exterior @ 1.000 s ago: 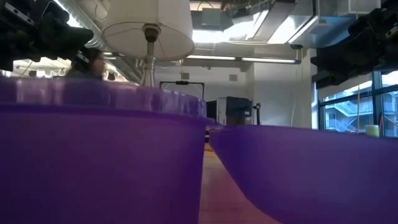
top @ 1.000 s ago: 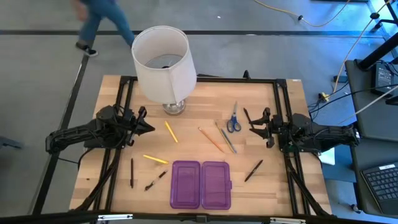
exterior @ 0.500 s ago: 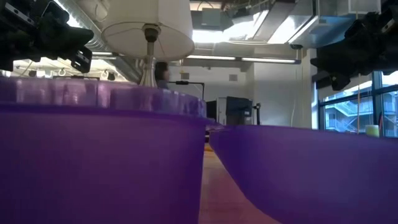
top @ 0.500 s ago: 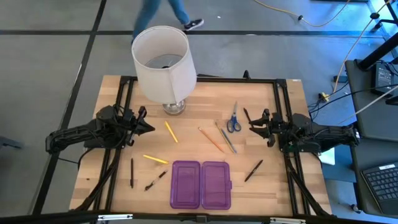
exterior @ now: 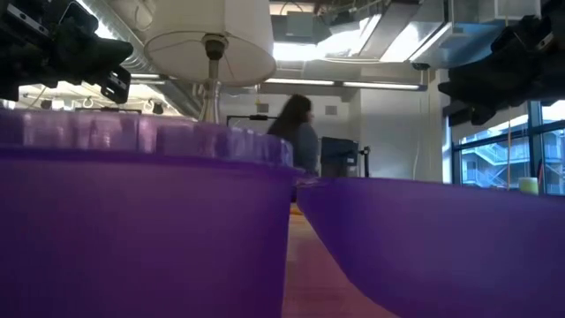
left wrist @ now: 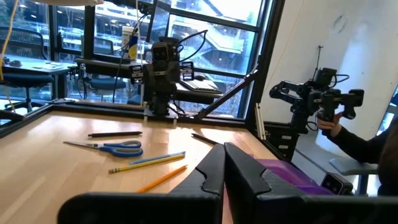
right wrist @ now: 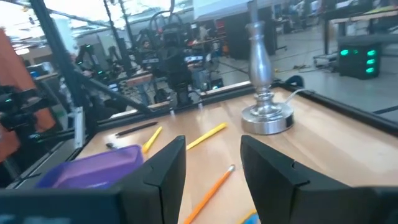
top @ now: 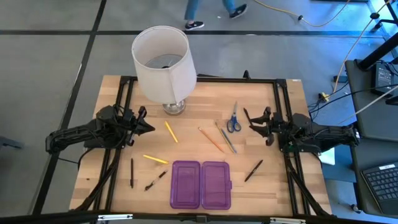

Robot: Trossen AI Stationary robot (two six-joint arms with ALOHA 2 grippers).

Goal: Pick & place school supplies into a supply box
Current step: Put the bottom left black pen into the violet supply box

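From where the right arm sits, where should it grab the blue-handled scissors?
Probably the narrow blades. The scissors lie flat and closed, handles toward the table's near edge, blades pointing at the far edge. The right gripper, open beside them, could descend from above with fingers straddling the blades; the handle loops look too wide.

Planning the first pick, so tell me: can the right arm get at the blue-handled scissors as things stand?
Probably yes. The right gripper is open and empty just beside the scissors, which lie flat on bare table; only a dark pen lies between them.
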